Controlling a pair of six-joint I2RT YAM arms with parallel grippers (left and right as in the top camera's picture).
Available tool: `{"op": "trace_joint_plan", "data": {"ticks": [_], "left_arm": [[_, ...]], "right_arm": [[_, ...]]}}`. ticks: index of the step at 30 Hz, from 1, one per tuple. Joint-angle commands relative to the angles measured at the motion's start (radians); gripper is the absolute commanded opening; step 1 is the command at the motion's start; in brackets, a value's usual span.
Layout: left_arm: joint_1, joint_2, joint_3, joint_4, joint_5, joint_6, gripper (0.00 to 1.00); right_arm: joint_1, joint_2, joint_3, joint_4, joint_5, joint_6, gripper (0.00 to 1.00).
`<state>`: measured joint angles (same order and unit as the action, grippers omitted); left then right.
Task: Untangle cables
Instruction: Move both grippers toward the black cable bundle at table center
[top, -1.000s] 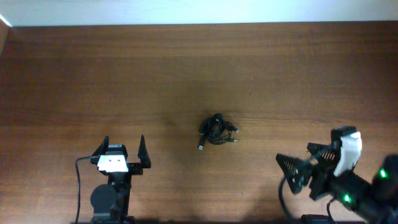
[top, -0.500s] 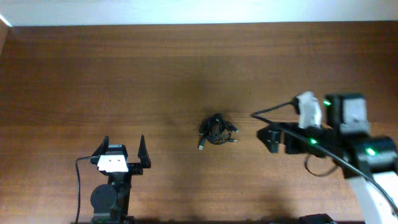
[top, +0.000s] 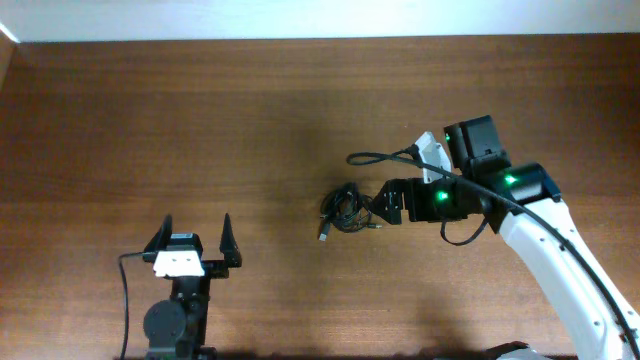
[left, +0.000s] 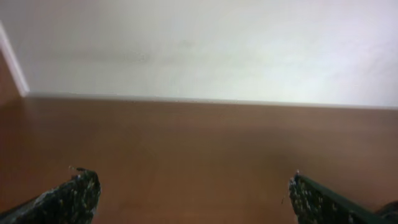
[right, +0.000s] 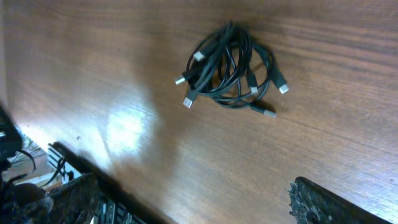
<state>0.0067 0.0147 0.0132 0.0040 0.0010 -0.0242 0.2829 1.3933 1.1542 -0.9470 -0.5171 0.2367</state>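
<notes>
Left claw (top: 197, 224) sits well left of the cables (top: 347, 209) and nearer the robot, fingers spread, empty. Right claw (top: 386, 203) hangs just right of the cables, fingers wide apart, nothing held; the cables lie as one small knot on the table (top: 200, 100). Judgement: pinch one outer loop or plug end, not the core, and draw it outward slowly.

No word, number, brand or sign can be read in any of the three views. The white cover (top: 181, 263) on the left arm (top: 172, 316) and the plug ends of the cables (right: 230, 65) are too small or too blurred to show any marking.
</notes>
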Motion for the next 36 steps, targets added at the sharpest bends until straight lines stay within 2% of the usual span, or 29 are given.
{"op": "trace_joint_plan", "data": {"ticks": [1, 5, 7, 13, 16, 18, 19, 23, 25, 29, 32, 36], "left_arm": [[-0.004, -0.007, -0.004, 0.129, 0.172, -0.013, 0.99], [-0.004, -0.007, 0.001, 0.316, 0.341, -0.014, 0.99], [-0.004, -0.005, 0.035, 0.319, 0.423, -0.014, 0.99], [-0.004, 0.133, 0.28, 0.033, 0.453, -0.012, 0.99], [-0.004, 0.341, 0.493, -0.1, 0.524, 0.062, 0.99], [-0.004, 0.529, 0.685, -0.254, 0.587, 0.112, 0.99], [-0.004, 0.658, 0.813, -0.389, 0.618, 0.132, 0.99], [-0.004, 0.93, 1.051, -0.624, 0.762, 0.142, 0.99], [-0.004, 1.048, 1.121, -0.667, 0.872, 0.142, 0.99], [-0.023, 1.227, 1.136, -0.664, 1.078, 0.142, 0.99], [-0.074, 1.323, 1.136, -0.708, 1.069, 0.142, 0.99], [-0.179, 1.438, 1.136, -0.727, 0.9, 0.142, 0.99]], "right_arm": [[0.005, 0.035, 0.008, 0.002, -0.024, 0.008, 0.98], [0.005, 0.066, 0.008, 0.02, -0.025, 0.008, 0.98], [0.005, 0.069, 0.008, 0.023, -0.025, 0.008, 0.98], [-0.006, 0.069, 0.008, 0.029, -0.024, 0.008, 0.98], [-0.042, 0.068, 0.008, 0.023, -0.025, 0.008, 0.98], [-0.085, 0.067, 0.011, 0.006, -0.03, 0.008, 0.98], [-0.132, 0.066, 0.016, -0.018, -0.046, 0.008, 0.98], [-0.265, 0.066, 0.037, -0.1, -0.112, 0.006, 0.98], [-0.337, 0.066, 0.037, -0.141, -0.13, 0.003, 0.98], [-0.422, 0.066, 0.037, -0.206, -0.13, -0.074, 0.98], [-0.427, 0.066, 0.037, -0.216, -0.126, -0.076, 0.98], [-0.427, 0.066, 0.037, -0.215, -0.126, -0.076, 0.98]]}}
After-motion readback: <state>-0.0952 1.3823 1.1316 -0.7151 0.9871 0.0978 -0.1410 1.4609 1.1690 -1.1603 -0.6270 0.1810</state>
